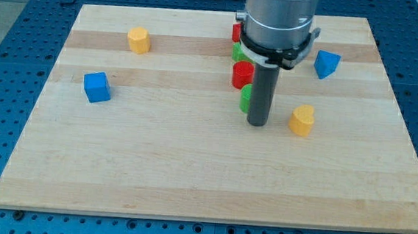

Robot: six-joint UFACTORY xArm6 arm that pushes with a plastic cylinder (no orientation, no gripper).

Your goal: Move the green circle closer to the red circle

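The red circle (242, 75) sits near the view's top centre, partly hidden by the arm. The green circle (246, 97) lies just below it, touching or nearly touching it, mostly hidden behind the rod. My tip (257, 123) rests on the board right beside the green circle, at its lower right. Another red block (236, 32) and a green block (238, 52) peek out above the red circle, behind the arm.
A yellow block (138, 40) lies at the top left. A blue cube (97, 87) lies at the left. A blue block (326, 64) lies at the right, and a yellow block (302, 119) sits right of my tip. The wooden board (190, 175) ends on all sides.
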